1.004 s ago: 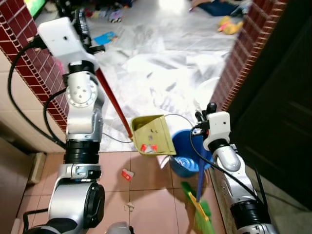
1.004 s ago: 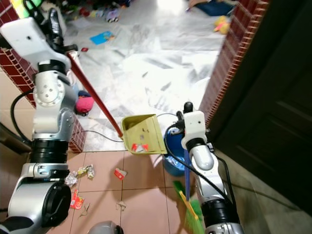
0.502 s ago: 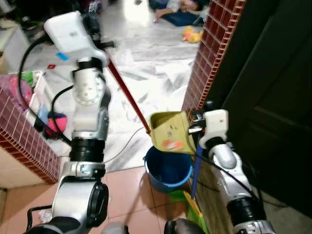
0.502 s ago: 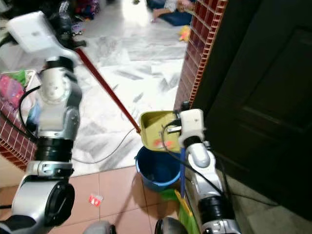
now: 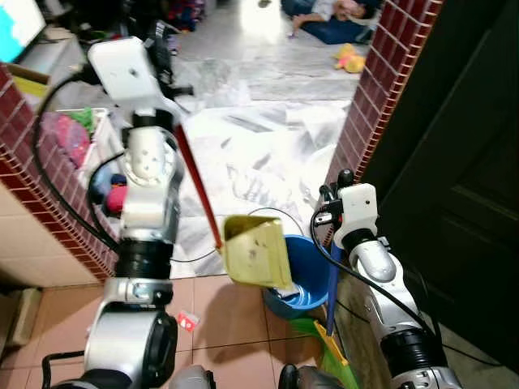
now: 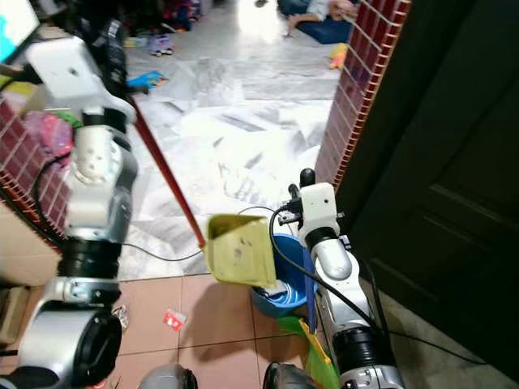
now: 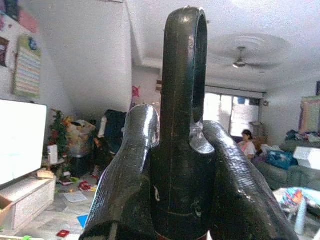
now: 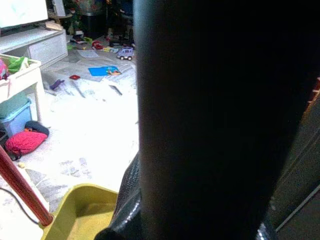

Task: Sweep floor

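Up high, the left gripper (image 7: 172, 165) is clamping the dark top of the dustpan's (image 5: 256, 253) red handle (image 5: 197, 185). That yellow dustpan is hanging tilted over the blue bucket (image 5: 306, 261) beside the brick pillar (image 5: 381, 89). Meanwhile the right gripper (image 5: 336, 188) is squeezing the broom (image 5: 331, 312) upright; its green bristles are resting in front of the bucket.

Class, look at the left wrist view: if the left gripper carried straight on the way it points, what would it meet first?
Probably the white ceiling. The left gripper, shut on the dustpan's black looped handle end, points only slightly upward; nothing else shows in its line, though depth is unclear.
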